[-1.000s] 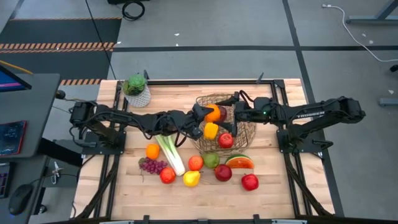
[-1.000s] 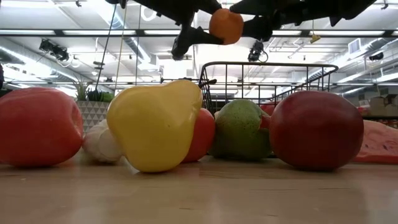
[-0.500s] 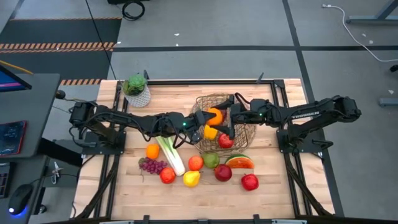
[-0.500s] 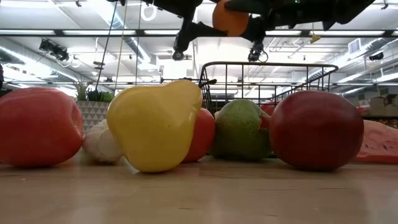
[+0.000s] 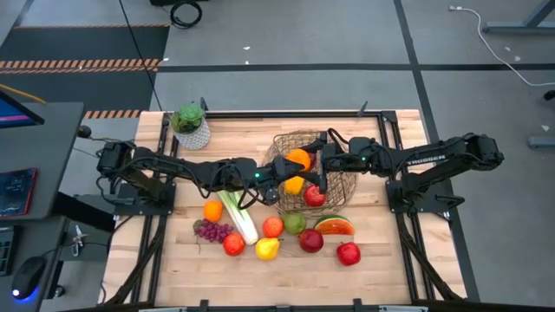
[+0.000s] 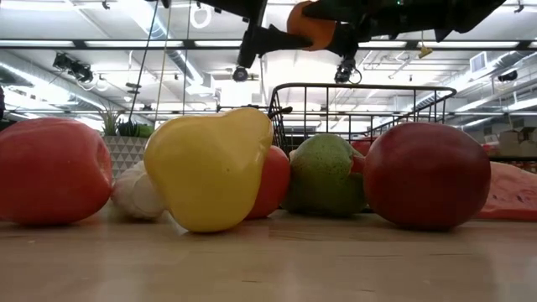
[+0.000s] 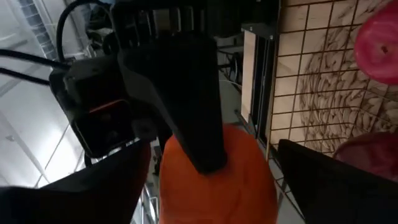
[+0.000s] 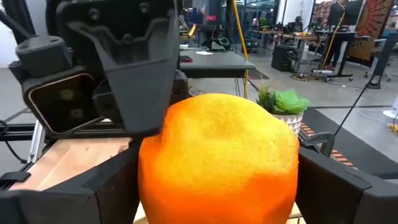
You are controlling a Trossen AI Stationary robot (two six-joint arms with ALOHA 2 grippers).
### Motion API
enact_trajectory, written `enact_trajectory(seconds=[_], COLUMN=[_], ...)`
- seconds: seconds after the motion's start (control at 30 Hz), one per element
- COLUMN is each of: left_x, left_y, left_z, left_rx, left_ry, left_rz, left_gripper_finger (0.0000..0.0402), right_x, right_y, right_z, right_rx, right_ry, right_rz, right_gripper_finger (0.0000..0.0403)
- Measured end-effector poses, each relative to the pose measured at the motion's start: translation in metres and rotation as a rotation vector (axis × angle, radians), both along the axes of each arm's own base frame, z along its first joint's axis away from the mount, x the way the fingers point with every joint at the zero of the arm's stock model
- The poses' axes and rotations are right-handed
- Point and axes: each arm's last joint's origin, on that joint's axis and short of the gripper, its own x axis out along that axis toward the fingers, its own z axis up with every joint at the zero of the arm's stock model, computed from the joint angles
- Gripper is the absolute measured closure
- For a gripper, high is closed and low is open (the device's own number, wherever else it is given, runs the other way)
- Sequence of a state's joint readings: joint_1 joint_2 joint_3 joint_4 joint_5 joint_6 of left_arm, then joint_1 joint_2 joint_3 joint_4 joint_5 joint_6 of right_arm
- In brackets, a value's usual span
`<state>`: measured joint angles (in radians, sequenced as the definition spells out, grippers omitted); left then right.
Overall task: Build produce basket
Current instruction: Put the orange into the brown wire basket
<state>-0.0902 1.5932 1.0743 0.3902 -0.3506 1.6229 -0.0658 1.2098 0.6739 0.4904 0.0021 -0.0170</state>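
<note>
While both arms reach in over the middle of the table, their grippers meet right above the wire basket (image 5: 343, 185), with one orange (image 5: 298, 159) sandwiched between them. The right gripper (image 5: 312, 165) comes in from the right side. In its wrist view its two dark fingers (image 8: 74, 193) sit snug against both sides of the orange, so it looks clamped on. The left gripper (image 5: 285, 168) comes in from the left and is right up against the same orange. One of its parts lies across the fruit in the right wrist view, but honestly I can't tell whether it has a grip or not. From the low camera the orange hangs well above the basket rim, up by the ceiling lights.

Inside the basket there's a yellow pepper (image 5: 293, 184) and a red apple (image 5: 315, 196), just beside each other on the near side.

The rest of the produce is on the wood table (image 5: 381, 260) in front of the basket:
- another orange (image 5: 212, 211)
- a leek (image 5: 236, 215)
- purple grapes (image 5: 212, 230)
- a yellow pear (image 5: 267, 249)
- a round green fruit (image 5: 295, 223)
- a watermelon slice (image 5: 334, 226)
- a few more red apples, one at the far right (image 5: 349, 253)

A small potted plant (image 5: 190, 126) sits at the back left corner, well apart from everything.
</note>
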Motion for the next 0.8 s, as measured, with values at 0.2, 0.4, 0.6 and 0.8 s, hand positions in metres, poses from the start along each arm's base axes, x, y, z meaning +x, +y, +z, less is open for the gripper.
enact_trajectory(seconds=[0.2,0.4,0.6,0.8], left_x=[0.000,-0.003,-0.004,-0.004], left_y=[-0.002,-0.011,-0.012,0.003], left_z=[0.004,0.008,0.008,0.006], left_rx=[-0.115,-0.286,-0.654,-0.904], left_ry=[-0.077,-0.168,-0.318,-0.448], left_rz=[0.050,0.130,0.243,0.358], left_gripper_finger=[0.0018,0.0017,0.0017,0.0017], right_x=[-0.003,-0.021,-0.041,-0.045], right_y=[-0.002,-0.005,-0.001,0.008], right_z=[-0.001,0.004,0.009,0.005], right_rx=[0.001,-0.006,-0.054,-0.126], right_ry=[0.030,0.113,0.184,0.244], right_rz=[-0.013,-0.035,-0.030,0.043], right_gripper_finger=[0.0053,0.0053,0.0053,0.0053])
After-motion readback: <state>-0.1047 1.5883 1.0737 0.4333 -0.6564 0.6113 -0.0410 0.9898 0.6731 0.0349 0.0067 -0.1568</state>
